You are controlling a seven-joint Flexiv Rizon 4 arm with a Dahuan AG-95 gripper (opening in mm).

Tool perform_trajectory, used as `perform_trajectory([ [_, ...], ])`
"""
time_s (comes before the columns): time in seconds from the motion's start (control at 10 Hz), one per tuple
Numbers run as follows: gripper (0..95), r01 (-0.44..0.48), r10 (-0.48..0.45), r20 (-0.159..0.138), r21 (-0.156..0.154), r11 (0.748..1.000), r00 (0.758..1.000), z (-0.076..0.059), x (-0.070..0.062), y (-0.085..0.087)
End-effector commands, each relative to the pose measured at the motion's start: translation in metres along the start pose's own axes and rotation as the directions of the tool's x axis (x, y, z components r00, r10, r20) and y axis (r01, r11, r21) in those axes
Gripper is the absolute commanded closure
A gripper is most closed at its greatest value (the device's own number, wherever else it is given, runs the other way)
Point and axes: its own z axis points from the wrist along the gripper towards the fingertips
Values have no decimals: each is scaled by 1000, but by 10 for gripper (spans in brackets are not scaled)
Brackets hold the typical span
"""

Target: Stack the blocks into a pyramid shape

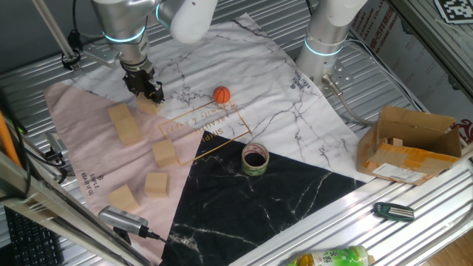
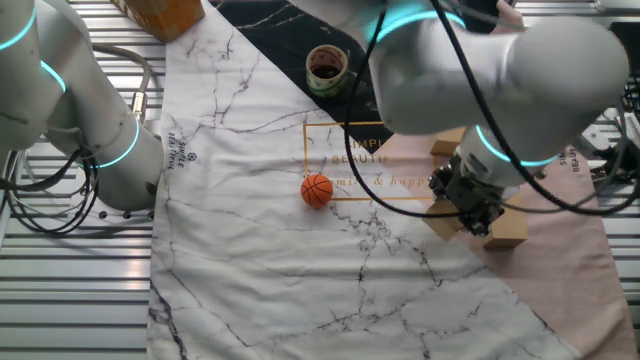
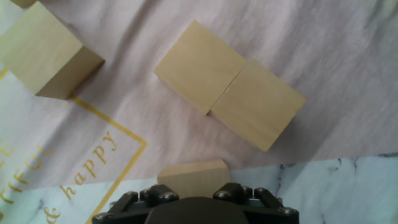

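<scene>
Marble-print and pink cloth (image 1: pixel 81 125) over slatted metal table (image 1: pixel 414 222), pincer (image 1: pixel 148 94) clenched on one block (image 3: pixel 193 179).

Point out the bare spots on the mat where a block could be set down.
Free: the white marble between the orange ball and the far arm's base; the black corner right of the tape roll. Crowded: the pink side, with blocks around the gripper.

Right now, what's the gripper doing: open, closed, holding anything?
Gripper: closed on a wooden block, next to the pair of touching blocks.
</scene>
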Motion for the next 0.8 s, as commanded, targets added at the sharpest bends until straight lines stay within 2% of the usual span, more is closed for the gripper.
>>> perform_trajectory([
  [0.1, 950, 5, -5, -1, -10, 1000, 1000, -6, -8, -3],
  [0.4, 950, 12, -12, -5, -10, 1000, 1000, -16, -17, -5],
  [0.6, 950, 15, -16, -19, -13, 1000, 1000, -31, -30, -5],
  [0.8, 950, 53, -53, -11, -10, 999, 999, -41, -43, -5],
])
